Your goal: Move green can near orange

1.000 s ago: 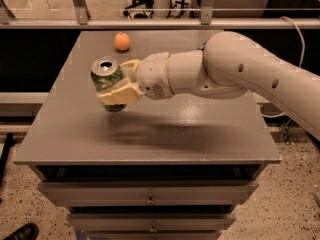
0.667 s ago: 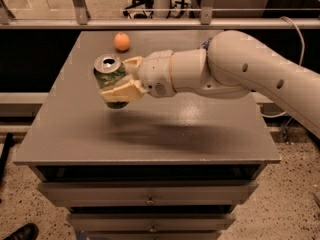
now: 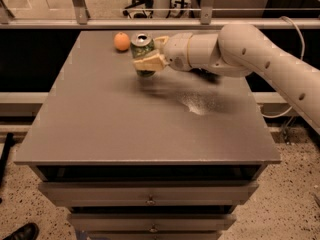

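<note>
The green can [image 3: 142, 46] with a silver pull-tab top is upright at the far side of the grey table [image 3: 125, 129], in the gripper's grasp. My gripper [image 3: 151, 54] reaches in from the right and is shut on the can, its pale fingers [image 3: 150, 63] wrapped around the can's body. The orange [image 3: 121, 41], small and round, sits on the table just left of the can, a short gap apart. I cannot tell whether the can's base touches the table.
The white arm [image 3: 250, 49] stretches across the table's far right. A metal rail and glass barrier [image 3: 150, 23] run behind the far edge. Drawers [image 3: 150, 199] are under the table front. A shoe [image 3: 20, 231] shows at the bottom left floor.
The gripper has carried the green can toward the far edge of the table, to just right of the orange. The orange has not moved.
</note>
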### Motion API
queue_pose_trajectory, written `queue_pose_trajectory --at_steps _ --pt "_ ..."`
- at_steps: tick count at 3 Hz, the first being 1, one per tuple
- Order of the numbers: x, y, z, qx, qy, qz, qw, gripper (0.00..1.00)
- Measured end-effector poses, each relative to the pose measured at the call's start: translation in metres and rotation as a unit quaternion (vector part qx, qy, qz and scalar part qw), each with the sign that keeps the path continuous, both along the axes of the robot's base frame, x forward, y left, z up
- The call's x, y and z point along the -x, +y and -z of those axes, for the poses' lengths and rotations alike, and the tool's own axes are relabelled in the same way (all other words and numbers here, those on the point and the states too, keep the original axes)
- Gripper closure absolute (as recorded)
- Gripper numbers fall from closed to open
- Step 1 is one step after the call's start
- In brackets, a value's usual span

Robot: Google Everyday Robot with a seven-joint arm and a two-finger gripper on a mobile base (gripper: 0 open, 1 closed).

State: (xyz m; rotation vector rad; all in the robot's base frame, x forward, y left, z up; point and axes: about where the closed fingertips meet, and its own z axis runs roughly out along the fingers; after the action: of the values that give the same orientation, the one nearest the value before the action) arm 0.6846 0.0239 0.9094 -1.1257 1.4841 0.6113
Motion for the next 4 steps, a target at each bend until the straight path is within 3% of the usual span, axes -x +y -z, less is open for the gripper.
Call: queue_pose_trajectory --at_steps 1,2,3,4 --pt "-0.072 -0.006 0.008 0.004 -0.002 0.026 0.9996 1.00" --pt "-0.123 -0.008 0.001 -0.007 -0.011 0.046 0.9988 1.00" --pt "-0.157 -0.010 0.000 -0.029 -0.003 0.071 0.9970 1.00" --pt "-0.172 -0.003 0.010 -0.052 0.014 0.075 0.9957 0.97"
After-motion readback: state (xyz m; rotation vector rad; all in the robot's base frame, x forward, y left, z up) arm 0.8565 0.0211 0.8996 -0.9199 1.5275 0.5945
